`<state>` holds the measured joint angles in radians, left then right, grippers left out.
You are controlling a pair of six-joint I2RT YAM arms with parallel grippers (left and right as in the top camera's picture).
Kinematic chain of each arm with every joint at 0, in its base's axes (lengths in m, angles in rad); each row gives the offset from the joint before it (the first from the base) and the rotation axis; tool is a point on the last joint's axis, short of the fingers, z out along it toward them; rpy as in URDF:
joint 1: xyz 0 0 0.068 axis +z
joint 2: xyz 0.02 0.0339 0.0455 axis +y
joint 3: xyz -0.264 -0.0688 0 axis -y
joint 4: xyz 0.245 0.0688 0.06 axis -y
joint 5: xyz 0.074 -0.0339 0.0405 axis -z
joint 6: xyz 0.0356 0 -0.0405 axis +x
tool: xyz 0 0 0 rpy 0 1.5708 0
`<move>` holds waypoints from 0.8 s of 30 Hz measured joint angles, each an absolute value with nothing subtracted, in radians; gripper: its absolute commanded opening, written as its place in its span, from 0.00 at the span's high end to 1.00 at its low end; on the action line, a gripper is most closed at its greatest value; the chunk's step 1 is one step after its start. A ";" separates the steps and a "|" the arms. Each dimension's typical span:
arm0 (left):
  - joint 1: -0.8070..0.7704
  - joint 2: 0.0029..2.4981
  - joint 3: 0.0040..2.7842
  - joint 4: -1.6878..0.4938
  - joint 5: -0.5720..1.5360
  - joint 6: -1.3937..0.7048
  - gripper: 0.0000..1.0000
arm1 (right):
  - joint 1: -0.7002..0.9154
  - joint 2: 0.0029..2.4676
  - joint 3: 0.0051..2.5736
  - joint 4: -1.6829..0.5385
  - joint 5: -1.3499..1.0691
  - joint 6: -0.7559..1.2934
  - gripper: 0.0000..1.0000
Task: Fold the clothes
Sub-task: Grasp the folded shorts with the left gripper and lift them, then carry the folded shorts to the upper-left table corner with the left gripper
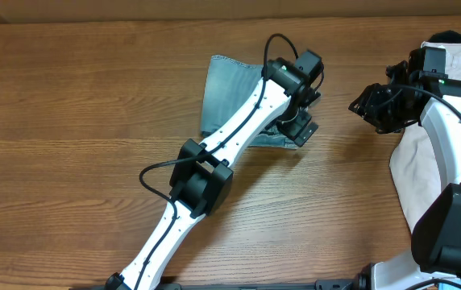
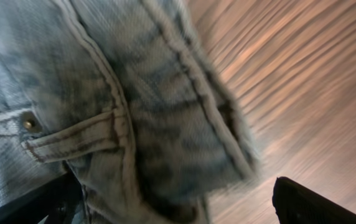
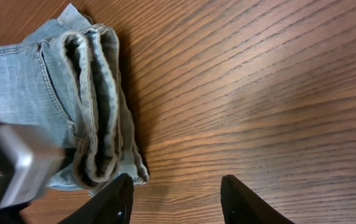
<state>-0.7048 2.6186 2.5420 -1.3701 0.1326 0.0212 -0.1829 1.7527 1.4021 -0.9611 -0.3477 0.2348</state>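
Denim, pale blue and faded: the clothes point(image 1: 224, 90) lie folded into a thick bundle near the middle of the tabletop point(image 1: 69, 97), and the right wrist view shows the layered edges. The left gripper point(image 1: 297, 129) hangs at the bundle's edge nearest the right arm, its fingers spread apart, one partly covered by fabric and the other over bare wood. The right gripper point(image 3: 178, 183) hovers beside the bundle above bare wood, fingers apart and holding nothing. A white cloth point(image 1: 412, 161) lies at the tabletop's right side.

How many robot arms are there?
2. The left arm reaches over the denim shorts in the middle of the table; the right arm is at the right edge, above a white cloth. None seem hidden.
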 measured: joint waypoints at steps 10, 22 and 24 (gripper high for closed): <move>-0.704 2.635 2.513 -1.391 0.072 0.109 0.00 | -0.183 1.753 1.402 -0.962 -0.337 0.236 0.49; -0.612 2.606 2.387 -1.404 -0.004 0.102 0.00 | -0.183 1.753 1.402 -0.972 -0.335 0.235 0.45; -0.560 2.605 2.383 -1.413 -0.003 0.082 0.00 | -0.183 1.753 1.402 -0.971 -0.336 0.235 0.44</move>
<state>-0.5598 2.6045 2.3833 -1.4128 -0.0032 0.0818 -0.1825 1.7527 1.4021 -0.9707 -0.3355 0.2348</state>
